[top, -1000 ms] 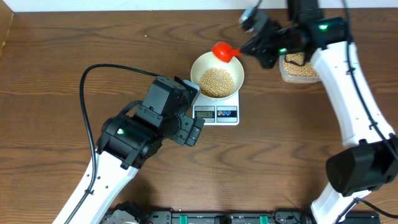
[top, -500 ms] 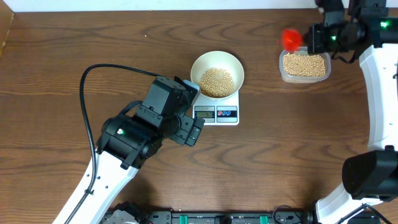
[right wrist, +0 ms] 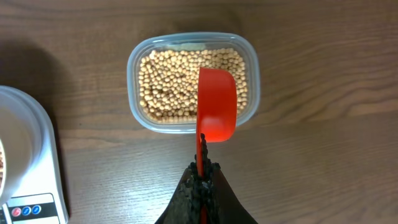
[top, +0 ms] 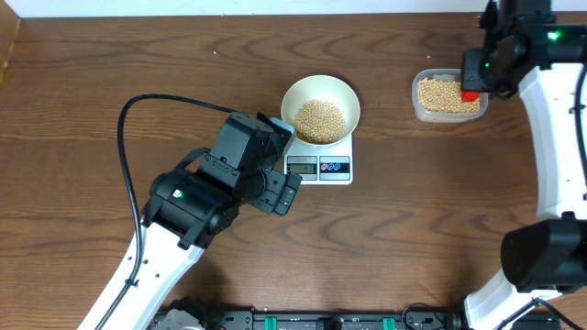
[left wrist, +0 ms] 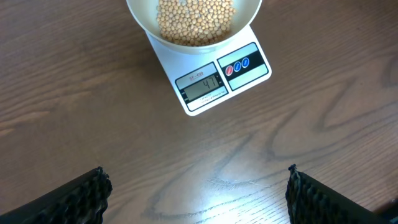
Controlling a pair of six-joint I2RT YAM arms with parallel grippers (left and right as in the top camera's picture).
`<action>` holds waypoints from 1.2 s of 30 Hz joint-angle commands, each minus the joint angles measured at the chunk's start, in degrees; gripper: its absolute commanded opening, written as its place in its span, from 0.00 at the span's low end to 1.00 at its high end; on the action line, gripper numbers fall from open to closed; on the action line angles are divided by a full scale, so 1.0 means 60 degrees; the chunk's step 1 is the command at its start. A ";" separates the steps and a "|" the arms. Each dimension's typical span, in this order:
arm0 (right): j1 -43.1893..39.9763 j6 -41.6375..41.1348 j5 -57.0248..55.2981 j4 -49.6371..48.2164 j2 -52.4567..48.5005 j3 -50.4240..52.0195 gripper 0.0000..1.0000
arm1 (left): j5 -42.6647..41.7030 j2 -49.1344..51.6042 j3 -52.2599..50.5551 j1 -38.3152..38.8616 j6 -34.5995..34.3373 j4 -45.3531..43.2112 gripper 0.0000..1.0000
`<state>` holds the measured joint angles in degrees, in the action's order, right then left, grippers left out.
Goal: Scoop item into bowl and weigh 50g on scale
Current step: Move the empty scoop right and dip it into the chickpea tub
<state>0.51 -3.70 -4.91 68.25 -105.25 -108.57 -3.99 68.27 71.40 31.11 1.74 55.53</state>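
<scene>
Red scoop [right wrist: 217,106] (right gripper [right wrist: 200,179]) over tub [right wrist: 132,81]

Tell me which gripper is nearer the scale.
Left. The left gripper hangs open right next to the scale. The right gripper is far off to the side, over the clear tub, shut on the red scoop.

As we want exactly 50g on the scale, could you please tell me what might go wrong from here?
1. The scale appears to read 47, so a heaped red scoop could overshoot 50.
2. The right pincer grips only the scoop's thin handle above the tub; beans may roll off on the way to the bowl.
</scene>
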 commanded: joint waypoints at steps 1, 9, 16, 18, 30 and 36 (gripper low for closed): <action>0.0284 -0.0047 -0.0499 -0.0073 -0.0346 0.0120 0.01 | -0.0011 0.0051 0.0240 -0.0058 0.0069 0.0022 0.92; 0.0353 -0.0047 -0.0765 -0.0200 -0.1016 0.0248 0.01 | -0.0011 0.0055 0.0240 -0.0058 0.0066 0.0025 0.92; 0.0448 -0.0044 -0.0849 -0.0576 -0.1723 0.0248 0.01 | -0.0011 0.0055 0.0237 -0.0058 0.0066 0.0022 0.92; 0.0477 -0.0029 -0.0838 -0.0747 -0.1861 0.0248 0.01 | -0.0015 0.0055 0.0240 -0.0058 0.0069 0.0025 0.92; 0.0539 0.0197 0.0466 -0.1435 -0.1982 0.0248 0.01 | -0.0011 0.0055 0.0240 -0.0058 0.0069 0.0022 0.92; 0.0346 0.0117 0.0867 -0.1402 -0.1974 0.0248 0.01 | -0.0011 0.0055 0.0237 -0.0058 0.0069 0.0022 0.92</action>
<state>3.42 -3.20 -2.83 59.83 -116.42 -107.28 -3.99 68.27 71.40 31.11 1.74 55.53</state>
